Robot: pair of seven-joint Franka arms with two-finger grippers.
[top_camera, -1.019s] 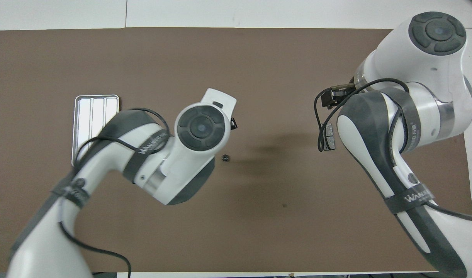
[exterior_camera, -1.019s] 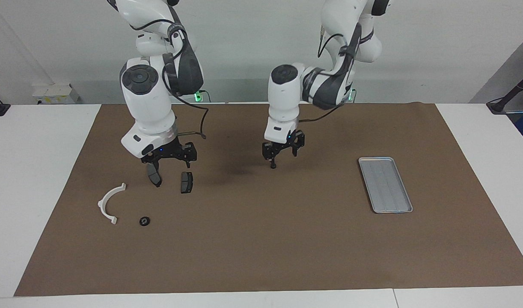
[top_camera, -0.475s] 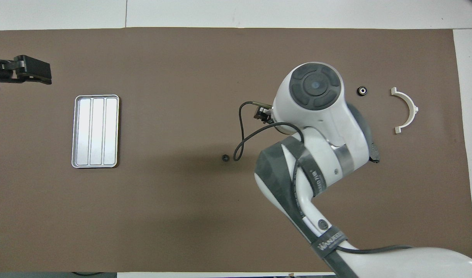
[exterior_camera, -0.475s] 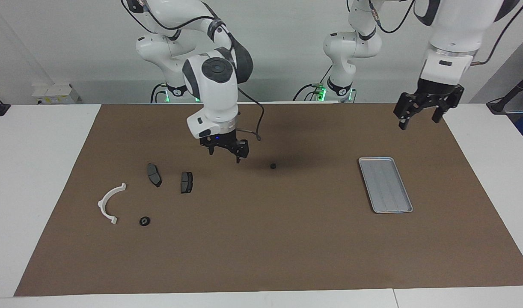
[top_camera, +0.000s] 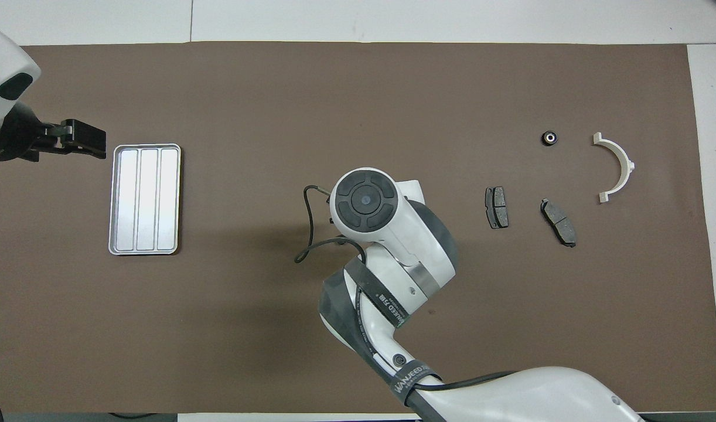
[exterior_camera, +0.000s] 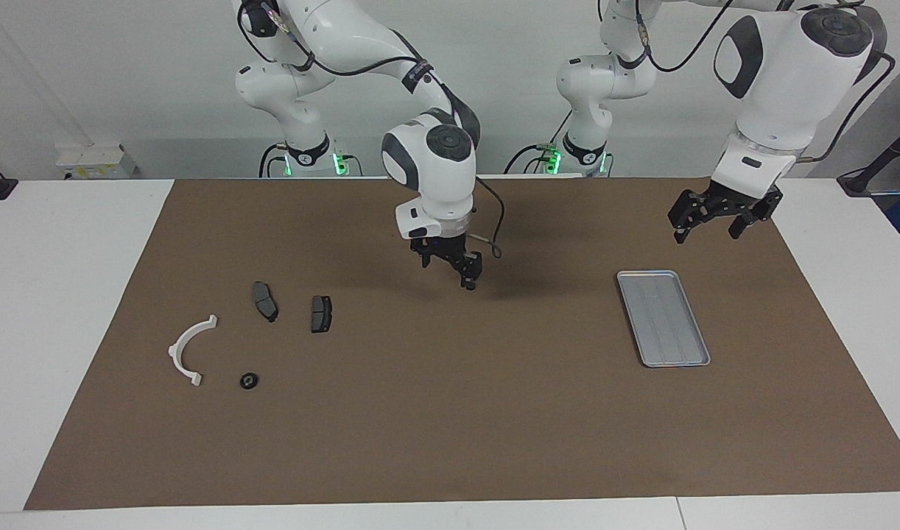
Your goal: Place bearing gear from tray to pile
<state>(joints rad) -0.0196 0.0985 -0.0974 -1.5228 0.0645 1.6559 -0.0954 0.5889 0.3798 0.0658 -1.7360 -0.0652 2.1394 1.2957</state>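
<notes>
The silver tray [exterior_camera: 663, 318] lies empty on the brown mat at the left arm's end; it also shows in the overhead view [top_camera: 145, 199]. The pile lies at the right arm's end: a white half-ring bracket [exterior_camera: 191, 350], two dark brake pads [exterior_camera: 264, 300] [exterior_camera: 321, 313] and a small black bearing [exterior_camera: 248, 380]. My right gripper [exterior_camera: 448, 271] is open, low over the middle of the mat. One fingertip [exterior_camera: 469, 282] covers the spot where a small black gear lay, so the gear is hidden in the facing view. My left gripper [exterior_camera: 705, 232] is open and empty, raised beside the tray.
The brown mat [exterior_camera: 450, 427] covers most of the white table. In the overhead view the right arm's wrist [top_camera: 367, 202] hides most of its own gripper, but the gear peeks out at the wrist's edge by the cable. The left gripper [top_camera: 82, 140] sits just off the tray's corner.
My right gripper has moved from over the brake pads to the middle of the mat, onto the gear's spot. My left gripper left the gear there and drew back up beside the tray.
</notes>
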